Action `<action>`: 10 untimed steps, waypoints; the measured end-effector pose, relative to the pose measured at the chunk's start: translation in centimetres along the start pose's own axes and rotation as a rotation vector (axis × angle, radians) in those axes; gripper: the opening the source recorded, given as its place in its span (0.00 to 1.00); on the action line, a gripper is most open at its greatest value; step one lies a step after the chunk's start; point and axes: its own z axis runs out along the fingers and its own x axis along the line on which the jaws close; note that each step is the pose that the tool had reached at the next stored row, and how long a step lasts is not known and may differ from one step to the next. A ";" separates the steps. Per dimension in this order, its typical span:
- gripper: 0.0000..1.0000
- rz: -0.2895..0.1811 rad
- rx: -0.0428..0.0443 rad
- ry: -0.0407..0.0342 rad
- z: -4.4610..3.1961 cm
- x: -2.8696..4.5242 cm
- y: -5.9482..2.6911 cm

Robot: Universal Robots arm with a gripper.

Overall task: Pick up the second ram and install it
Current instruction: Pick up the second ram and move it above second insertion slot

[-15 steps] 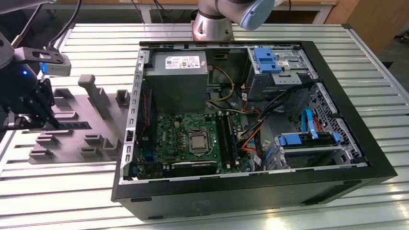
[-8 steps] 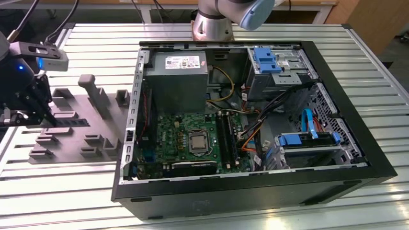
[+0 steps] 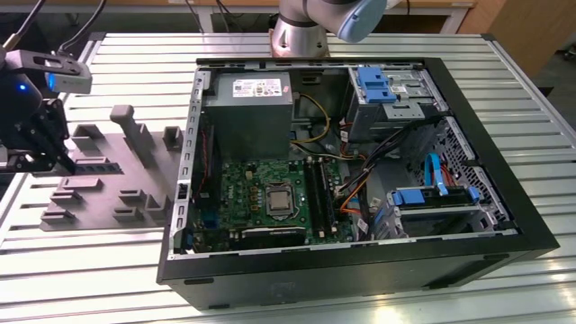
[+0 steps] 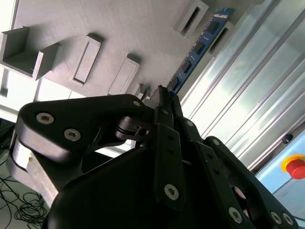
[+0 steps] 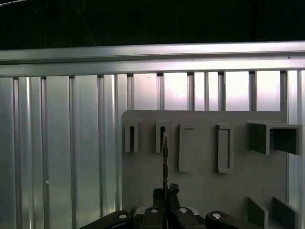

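**Gripper at the grey holder plate, closed on the memory stick**

Ribbed aluminium table (image 3: 360, 47) carries a grey holder plate (image 3: 108, 196). Beside the plate, toward the exterior view's right, lies an open computer case (image 3: 360, 270). Writing is scarce. A white label (image 3: 256, 89) sits on the power supply inside the case, and we leave its print unread.

The exterior view gives us the green motherboard (image 3: 270, 196) with its black slots (image 3: 315, 196), well apart from the holder plate. It also shows the gripper (image 3: 40, 160) hanging over the plate.

The second wrist view shows the flat face of the second ram (image 4: 200, 45), a long, narrow blue board with a row of dark chips. It is held on edge by the gripper, clear of the plate's slotted blocks. A red button (image 4: 296, 168) lies off past the table edge.

In the first wrist view the same stick (image 5: 164, 152) is edge-on, a thin dark line running from above one plate slot to the gripper (image 5: 165, 192). There the fingertips press together on its near end.
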 end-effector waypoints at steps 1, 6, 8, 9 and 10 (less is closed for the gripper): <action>0.14 0.000 0.0000 0.0000 -0.13 0.00 0.00; 0.14 0.000 0.0000 0.0000 -0.75 -0.04 -0.01; 0.14 0.000 0.0000 0.0000 -1.07 -0.05 -0.02; 0.14 0.000 0.0001 0.0000 -1.24 -0.05 -0.03; 0.14 0.000 0.0000 0.0000 -1.41 -0.05 -0.03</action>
